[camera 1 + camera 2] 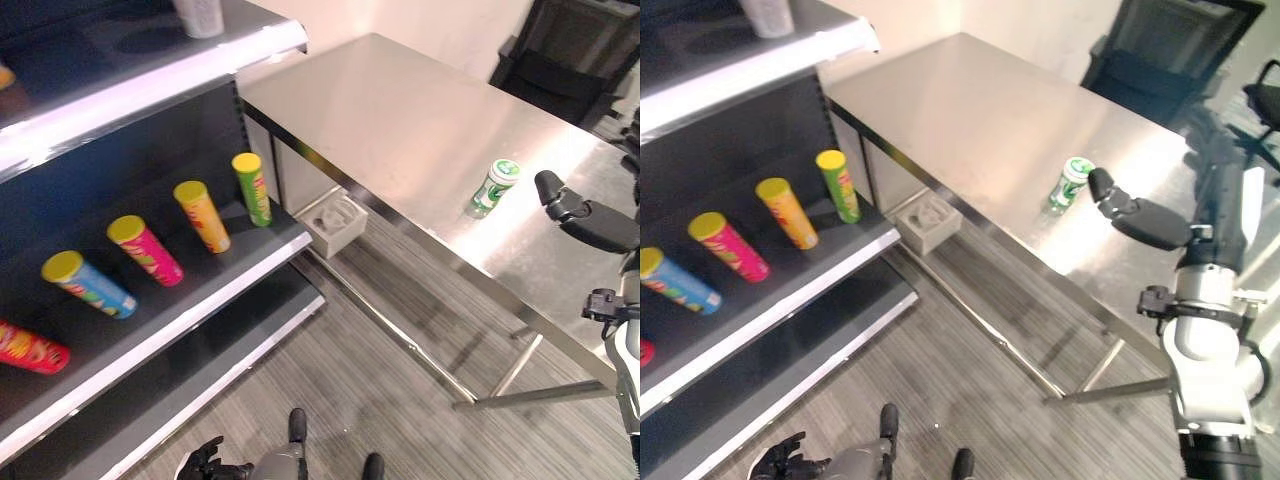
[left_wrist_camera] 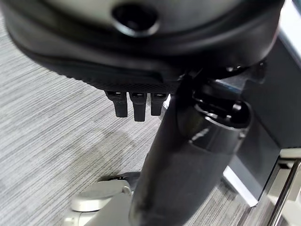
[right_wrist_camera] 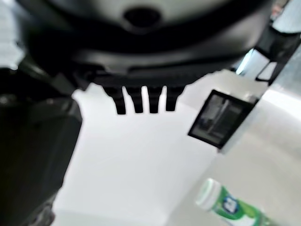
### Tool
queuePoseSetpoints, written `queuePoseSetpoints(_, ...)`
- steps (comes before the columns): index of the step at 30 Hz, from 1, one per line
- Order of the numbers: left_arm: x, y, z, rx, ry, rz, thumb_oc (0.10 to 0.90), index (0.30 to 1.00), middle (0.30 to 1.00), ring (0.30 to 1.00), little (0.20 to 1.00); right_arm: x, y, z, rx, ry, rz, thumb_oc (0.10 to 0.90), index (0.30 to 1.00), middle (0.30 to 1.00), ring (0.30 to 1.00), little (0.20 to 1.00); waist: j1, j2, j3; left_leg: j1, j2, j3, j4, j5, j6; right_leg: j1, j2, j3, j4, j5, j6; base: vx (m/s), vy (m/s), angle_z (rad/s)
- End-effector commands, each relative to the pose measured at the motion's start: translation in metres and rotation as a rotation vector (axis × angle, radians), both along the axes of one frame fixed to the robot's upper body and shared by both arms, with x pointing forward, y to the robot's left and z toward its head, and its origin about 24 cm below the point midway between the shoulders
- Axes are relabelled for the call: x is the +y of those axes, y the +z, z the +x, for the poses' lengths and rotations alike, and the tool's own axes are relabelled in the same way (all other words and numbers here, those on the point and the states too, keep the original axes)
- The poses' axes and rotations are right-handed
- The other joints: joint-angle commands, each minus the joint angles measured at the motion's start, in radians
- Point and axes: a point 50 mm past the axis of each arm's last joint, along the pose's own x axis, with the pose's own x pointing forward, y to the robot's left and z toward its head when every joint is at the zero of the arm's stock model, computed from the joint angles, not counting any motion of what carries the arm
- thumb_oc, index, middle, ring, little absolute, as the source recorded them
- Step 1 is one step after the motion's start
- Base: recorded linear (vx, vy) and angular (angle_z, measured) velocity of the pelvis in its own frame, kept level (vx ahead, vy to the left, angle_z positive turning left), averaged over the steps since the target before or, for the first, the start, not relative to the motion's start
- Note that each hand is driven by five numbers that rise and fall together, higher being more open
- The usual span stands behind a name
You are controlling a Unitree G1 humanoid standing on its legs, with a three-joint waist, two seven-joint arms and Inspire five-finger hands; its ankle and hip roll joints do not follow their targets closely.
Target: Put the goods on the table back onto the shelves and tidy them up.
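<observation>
Reaching over steel table [image 1: 400,110], right robot hand [image 1: 1140,215] empty, fingers straight, just beside upright green bottle [image 1: 494,186]. Left robot hand [image 1: 200,462] low, cut off, fingers open. Red tube [image 1: 30,348] on shelf [image 1: 200,300] half cropped.

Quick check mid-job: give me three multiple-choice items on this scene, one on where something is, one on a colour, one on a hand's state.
1. Where is the green bottle?
A. on the steel table
B. on the shelf
C. on the floor

2. What colour are the lids of the tube cans on the shelf?
A. white
B. yellow
C. black

3. What is the right hand doing?
A. gripping the bottle
B. resting on the shelf
C. open beside the bottle, holding nothing

Answers: 1 A, it stands upright on the tabletop. 2 B, each visible lid is yellow. 3 C, its fingers are straight and apart from the bottle.
</observation>
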Motion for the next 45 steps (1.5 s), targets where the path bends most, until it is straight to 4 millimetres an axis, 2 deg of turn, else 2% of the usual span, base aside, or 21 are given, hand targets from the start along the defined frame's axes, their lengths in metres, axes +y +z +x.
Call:
queuePoseSetpoints(1, 0.011, 0.011, 0.022, -0.072, -0.085, 0.063, 0.800, 0.900, 0.900, 0.900, 0.900, 0.004, 0.065, 0.000, -0.230, 0.003, -0.152, 0.800, 0.900, 0.900, 0.900, 0.900, 0.034, -0.002, -0.063, 0.018, 0.045, -0.015, -0.009, -0.034, -0.060, 0.012, 0.060, -0.039, 0.023, -0.038, 0.032, 0.12, 0.121, -0.14)
queuePoseSetpoints(3, 0.012, 0.011, 0.021, -0.065, -0.092, 0.066, 0.800, 0.900, 0.900, 0.900, 0.900, 0.001, 0.064, 0.001, -0.228, -0.023, -0.157, 0.800, 0.900, 0.900, 0.900, 0.900, 0.032, -0.003, -0.056, 0.049, 0.045, -0.001, -0.019, -0.047, -0.039, -0.011, 0.041, -0.034, 0.111, -0.049, 0.037, 0.06, 0.139, -0.24)
queuePoseSetpoints(4, 0.017, 0.013, 0.024, -0.072, -0.087, 0.080, 0.800, 0.900, 0.900, 0.900, 0.900, 0.003, 0.063, 0.002, -0.227, -0.027, -0.164, 0.800, 0.900, 0.900, 0.900, 0.900, 0.034, -0.002, -0.032, 0.082, 0.053, 0.019, -0.021, -0.061, -0.024, -0.069, 0.019, -0.037, 0.254, -0.069, 0.059, 0.00, 0.123, -0.47)
queuePoseSetpoints(6, 0.023, 0.016, 0.028, -0.076, -0.087, 0.101, 0.800, 0.900, 0.900, 0.900, 0.900, 0.002, 0.063, 0.002, -0.237, -0.032, -0.147, 0.800, 0.900, 0.900, 0.900, 0.900, 0.029, 0.000, -0.013, 0.093, 0.068, 0.035, -0.022, -0.061, -0.012, -0.139, -0.007, -0.042, 0.386, -0.058, 0.088, -0.03, 0.050, -0.81)
queuePoseSetpoints(7, 0.025, 0.017, 0.028, -0.079, -0.082, 0.109, 0.800, 0.900, 0.900, 0.900, 0.900, 0.003, 0.062, 0.001, -0.236, -0.032, -0.149, 0.800, 0.900, 0.900, 0.900, 0.900, 0.029, -0.002, -0.011, 0.098, 0.073, 0.039, -0.023, -0.067, -0.010, -0.156, -0.035, -0.049, 0.414, -0.050, 0.092, -0.01, 0.001, -0.54)
queuePoseSetpoints(8, 0.025, 0.017, 0.028, -0.079, -0.082, 0.110, 0.800, 0.900, 0.900, 0.900, 0.900, 0.003, 0.062, 0.001, -0.236, -0.032, -0.148, 0.800, 0.900, 0.900, 0.900, 0.900, 0.030, -0.003, -0.011, 0.097, 0.072, 0.040, -0.023, -0.067, -0.009, -0.159, -0.037, -0.048, 0.420, -0.052, 0.093, 0.01, -0.048, -0.14)
queuePoseSetpoints(10, 0.028, 0.020, 0.031, -0.090, -0.085, 0.122, 0.800, 0.900, 0.900, 0.900, 0.900, 0.002, 0.062, 0.001, -0.234, -0.035, -0.148, 0.800, 0.900, 0.900, 0.900, 0.900, 0.041, -0.001, -0.021, 0.099, 0.092, 0.040, -0.025, -0.081, -0.019, -0.149, -0.107, -0.084, 0.369, -0.040, 0.080, 0.06, -0.143, -0.13)
queuePoseSetpoints(11, 0.030, 0.022, 0.034, -0.102, -0.090, 0.125, 0.800, 0.900, 0.900, 0.900, 0.900, 0.000, 0.061, 0.003, -0.215, -0.031, -0.143, 0.800, 0.900, 0.900, 0.900, 0.900, 0.047, -0.004, -0.031, 0.093, 0.103, 0.026, -0.026, -0.090, -0.030, -0.140, -0.159, -0.097, 0.297, 0.008, 0.085, 0.11, -0.215, -0.41)
queuePoseSetpoints(12, 0.030, 0.022, 0.035, -0.099, -0.093, 0.131, 0.800, 0.900, 0.900, 0.900, 0.900, -0.003, 0.059, 0.004, -0.193, -0.047, -0.153, 0.800, 0.900, 0.900, 0.900, 0.900, 0.046, -0.015, -0.035, 0.091, 0.099, 0.019, -0.023, -0.096, -0.035, -0.127, -0.163, -0.080, 0.250, 0.021, 0.091, 0.11, -0.217, -0.26)
queuePoseSetpoints(14, 0.033, 0.024, 0.035, -0.113, -0.089, 0.133, 0.800, 0.900, 0.900, 0.900, 0.900, -0.002, 0.054, 0.004, -0.140, -0.015, -0.164, 0.800, 0.900, 0.900, 0.900, 0.900, 0.043, -0.041, -0.046, 0.091, 0.094, 0.020, -0.012, -0.099, -0.041, -0.091, -0.151, -0.049, 0.164, 0.039, 0.109, 0.07, -0.124, 0.16)
queuePoseSetpoints(15, 0.034, 0.024, 0.034, -0.112, -0.090, 0.134, 0.800, 0.900, 0.900, 0.900, 0.900, -0.002, 0.053, 0.004, -0.138, -0.014, -0.163, 0.800, 0.900, 0.900, 0.900, 0.900, 0.045, -0.042, -0.048, 0.090, 0.093, 0.021, -0.011, -0.099, -0.041, -0.089, -0.150, -0.049, 0.157, 0.043, 0.109, 0.10, -0.153, 0.27)
queuePoseSetpoints(16, 0.034, 0.023, 0.032, -0.103, -0.085, 0.127, 0.800, 0.900, 0.900, 0.900, 0.900, -0.003, 0.047, 0.003, -0.116, -0.001, -0.134, 0.800, 0.900, 0.900, 0.900, 0.900, 0.052, -0.063, -0.067, 0.087, 0.099, 0.033, -0.001, -0.098, -0.051, -0.066, -0.141, -0.071, 0.105, 0.052, 0.120, 0.11, -0.167, 0.33)
queuePoseSetpoints(18, 0.034, 0.023, 0.030, -0.102, -0.081, 0.122, 0.800, 0.900, 0.900, 0.900, 0.900, -0.003, 0.044, 0.003, -0.098, 0.018, -0.125, 0.800, 0.900, 0.900, 0.900, 0.900, 0.049, -0.065, -0.074, 0.086, 0.110, 0.030, 0.002, -0.096, -0.061, -0.051, -0.127, -0.077, 0.074, 0.062, 0.120, 0.09, -0.168, 0.13)
queuePoseSetpoints(19, 0.031, 0.021, 0.029, -0.099, -0.074, 0.105, 0.800, 0.900, 0.900, 0.900, 0.900, 0.000, 0.038, 0.004, -0.050, 0.058, -0.133, 0.800, 0.900, 0.900, 0.900, 0.900, 0.048, -0.067, -0.078, 0.087, 0.130, 0.026, 0.001, -0.090, -0.074, -0.040, -0.105, -0.076, 0.047, 0.064, 0.113, 0.05, -0.114, 0.11)
queuePoseSetpoints(24, 0.025, 0.018, 0.024, -0.082, -0.089, 0.080, 0.800, 0.900, 0.900, 0.900, 0.900, 0.003, 0.027, 0.005, 0.037, 0.106, -0.157, 0.800, 0.900, 0.900, 0.900, 0.900, 0.043, -0.060, -0.078, 0.090, 0.162, 0.014, -0.005, -0.079, -0.097, -0.015, -0.071, -0.091, 0.013, 0.048, 0.099, 0.04, -0.125, 0.12)
queuePoseSetpoints(27, 0.018, 0.012, 0.016, -0.051, -0.104, 0.057, 0.800, 0.900, 0.900, 0.900, 0.900, 0.007, 0.008, 0.008, 0.123, 0.139, -0.148, 0.800, 0.900, 0.900, 0.900, 0.900, 0.042, -0.050, -0.074, 0.099, 0.179, 0.013, -0.020, -0.066, -0.110, -0.007, -0.053, -0.105, 0.013, 0.028, 0.088, 0.03, -0.067, 0.13)
queuePoseSetpoints(34, 0.014, 0.010, 0.013, -0.034, -0.134, 0.060, 0.800, 0.900, 0.900, 0.900, 0.900, 0.010, -0.017, 0.016, 0.201, 0.106, -0.146, 0.800, 0.900, 0.900, 0.900, 0.900, 0.053, -0.036, -0.069, 0.098, 0.174, 0.011, -0.035, -0.064, -0.111, -0.009, -0.054, -0.123, 0.013, 0.024, 0.088, 0.04, 0.012, 0.07)
queuePoseSetpoints(40, 0.016, 0.011, 0.013, -0.030, -0.153, 0.078, 0.800, 0.900, 0.900, 0.900, 0.900, 0.002, -0.020, 0.024, 0.191, 0.001, -0.148, 0.800, 0.900, 0.900, 0.900, 0.900, 0.069, -0.028, -0.055, 0.070, 0.167, 0.004, -0.036, -0.060, -0.113, -0.029, -0.067, -0.142, 0.013, 0.033, 0.095, 0.02, 0.020, 0.15)
queuePoseSetpoints(45, 0.019, 0.015, 0.022, -0.063, -0.156, 0.103, 0.800, 0.900, 0.900, 0.900, 0.900, -0.003, -0.009, 0.032, 0.117, -0.103, -0.140, 0.800, 0.900, 0.900, 0.900, 0.900, 0.090, -0.020, -0.031, 0.033, 0.155, -0.013, -0.036, -0.053, -0.111, -0.051, -0.079, -0.157, 0.013, 0.042, 0.100, 0.01, 0.024, 0.09)
